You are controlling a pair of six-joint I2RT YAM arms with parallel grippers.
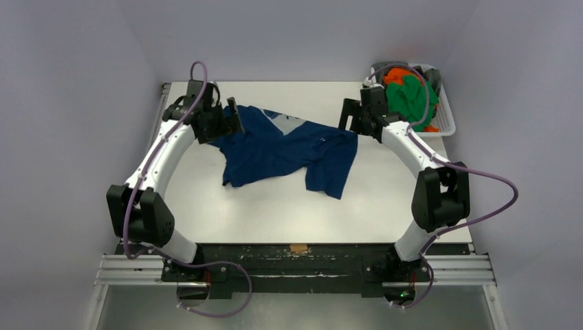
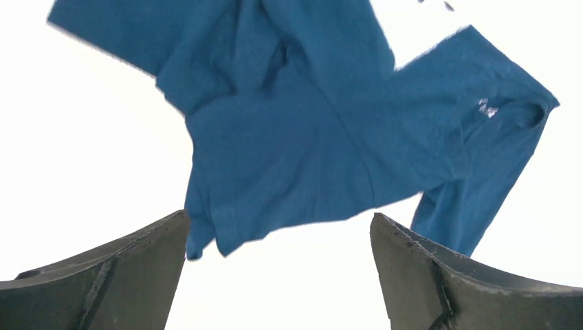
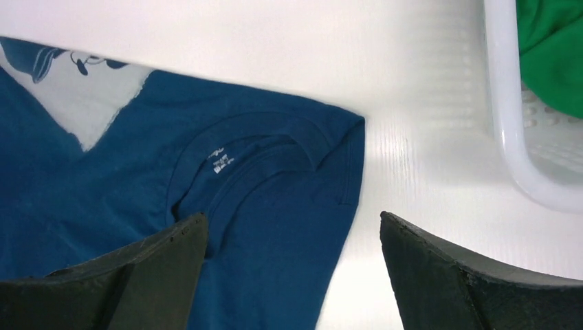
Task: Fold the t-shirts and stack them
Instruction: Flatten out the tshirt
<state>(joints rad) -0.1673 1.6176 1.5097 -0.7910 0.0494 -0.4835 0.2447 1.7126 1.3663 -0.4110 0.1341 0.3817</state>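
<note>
Blue t-shirt (image 1: 285, 148) is seen crumpled mid-table (image 1: 275, 213), btwn arms. Left gripper (image 2: 278, 221) & right gripper (image 3: 293, 220) are held wide open, nothing gripped. Fabric is judged light, limp, non-fragile; best pinched at collar (image 3: 261, 148) & hem corners.

A white plastic mesh basket (image 1: 445, 115) sits at two o'clock of my flat white tabletop (image 1: 275, 213); a small tan tape scrap (image 1: 298, 248) at six o'clock.

Bright, even light — wrist views overexposed, slightly soft.
</note>
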